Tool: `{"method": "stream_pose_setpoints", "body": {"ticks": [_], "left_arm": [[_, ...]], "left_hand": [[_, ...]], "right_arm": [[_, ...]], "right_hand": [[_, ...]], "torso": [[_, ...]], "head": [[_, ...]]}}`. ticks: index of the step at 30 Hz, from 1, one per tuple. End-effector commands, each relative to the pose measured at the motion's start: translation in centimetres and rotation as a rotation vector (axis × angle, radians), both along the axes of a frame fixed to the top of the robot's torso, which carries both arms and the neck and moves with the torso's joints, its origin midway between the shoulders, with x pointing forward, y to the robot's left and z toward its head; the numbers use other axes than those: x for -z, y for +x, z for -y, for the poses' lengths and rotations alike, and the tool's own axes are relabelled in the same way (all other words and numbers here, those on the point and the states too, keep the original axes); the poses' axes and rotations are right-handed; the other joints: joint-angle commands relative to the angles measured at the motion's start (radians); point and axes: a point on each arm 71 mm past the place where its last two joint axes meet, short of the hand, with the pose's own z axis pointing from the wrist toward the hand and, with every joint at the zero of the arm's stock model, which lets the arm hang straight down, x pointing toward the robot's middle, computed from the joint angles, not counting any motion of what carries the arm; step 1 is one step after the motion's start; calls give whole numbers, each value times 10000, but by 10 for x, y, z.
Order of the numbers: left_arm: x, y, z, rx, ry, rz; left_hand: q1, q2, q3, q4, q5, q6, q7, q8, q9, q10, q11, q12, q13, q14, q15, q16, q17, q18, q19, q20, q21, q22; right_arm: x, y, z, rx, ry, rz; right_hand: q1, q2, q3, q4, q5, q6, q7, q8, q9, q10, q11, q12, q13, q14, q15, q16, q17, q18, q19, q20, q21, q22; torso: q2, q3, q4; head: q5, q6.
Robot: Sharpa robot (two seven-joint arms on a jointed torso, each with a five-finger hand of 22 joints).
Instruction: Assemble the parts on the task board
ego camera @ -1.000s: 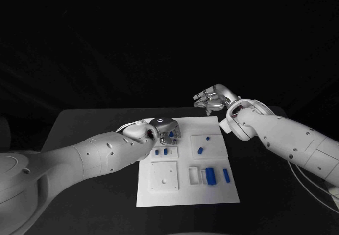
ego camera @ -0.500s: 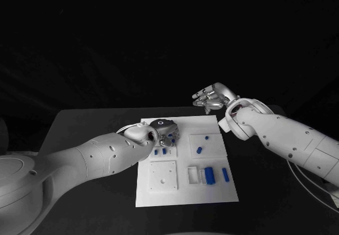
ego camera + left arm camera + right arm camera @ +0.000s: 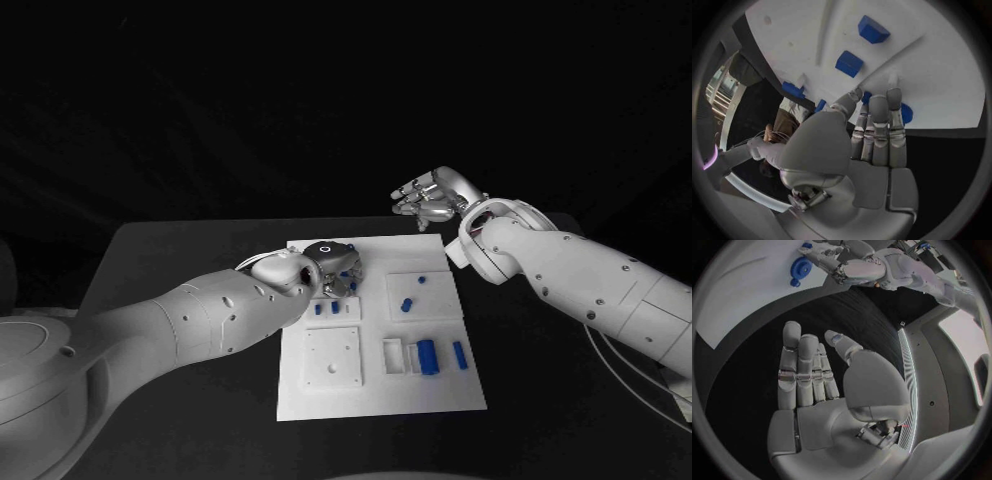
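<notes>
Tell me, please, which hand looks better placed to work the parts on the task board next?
Probably the left hand: it is over the task board's far end, fingertips by a round blue part. The right hand is raised beyond the board, holding nothing.

Small blue parts (image 3: 427,352) lie scattered on the white task board (image 3: 378,393).

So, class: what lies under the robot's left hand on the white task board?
Under the left hand lies the task board. A round blue part peeks out beyond the fingertips. Whatever sits directly beneath the palm is covered.

Parts (image 3: 427,352) on task board (image 3: 378,392)
</notes>
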Motion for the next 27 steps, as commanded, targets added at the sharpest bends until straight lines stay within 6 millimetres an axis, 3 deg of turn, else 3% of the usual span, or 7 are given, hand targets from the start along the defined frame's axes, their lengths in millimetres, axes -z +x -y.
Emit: {"method": "stream_pose_setpoints", "body": {"ticks": [1,5,10,13,18,27], "left_arm": [[1,0,-1,-115,204,-82],[2,1,-3,-193,258,-85],[2,2,-4,-220,288,-101],[2,1,-4,-206,288,-134],[2,1,-3,-187,263,-185],[3,2,-2,-201,246,-265]], "left_hand": [[49,29,80,-10,82,-42,4,-17,-13,-70,22,-45,-13,7,85,60,-15,148,-21,83,45,213],[42,4,194,-41,411,1,25,-14,-12,-63,48,-45,-13,15,106,100,-20,191,-43,99,115,221],[-28,8,339,-21,421,54,19,-16,-13,82,14,-45,-13,34,91,197,-3,211,-53,98,241,220],[-74,55,400,37,352,96,15,-11,-9,219,-39,-45,-13,76,55,240,4,196,-43,77,294,217],[-145,117,372,193,-110,166,-27,-18,-13,476,-146,-44,-12,156,-10,294,12,136,-5,36,343,198],[-90,122,248,391,-232,179,-55,-16,-14,586,-210,-40,-10,217,-71,305,7,55,35,-30,340,186]], "right_arm": [[-1,0,-1,-106,20,66],[-1,0,-1,-97,11,59],[-1,0,-1,-95,10,57],[-1,0,-1,-102,14,57],[-1,0,-1,-109,16,54],[0,0,-2,-128,17,43]], "right_hand": [[-96,-1,25,25,53,8,65,-20,9,-73,29,-65,-8,-24,75,31,-8,157,361,53,14,-6],[-95,6,27,36,59,26,61,-20,12,-74,28,-65,-8,-24,74,42,-25,161,361,55,19,-21],[-95,6,27,38,63,32,59,-20,13,-74,27,-64,-8,-24,73,44,-28,161,362,54,21,-24],[-95,6,27,41,74,47,55,-20,15,-73,25,-64,-8,-25,72,48,-37,162,365,53,27,-31],[-94,8,28,42,75,51,54,-20,16,-70,24,-62,-7,-26,72,49,-39,162,363,53,27,-33],[-82,18,39,41,96,79,46,-19,18,-50,15,-59,-6,-30,66,57,-54,159,361,50,34,-46]], "torso": [[-2,-3,-4],[-2,-5,0],[-1,0,5],[-5,0,0],[-3,-4,5],[6,4,-7]], "head": [[-5,-18],[-20,-30],[-23,-35],[-15,-38],[-8,-40],[-2,-41]]}}
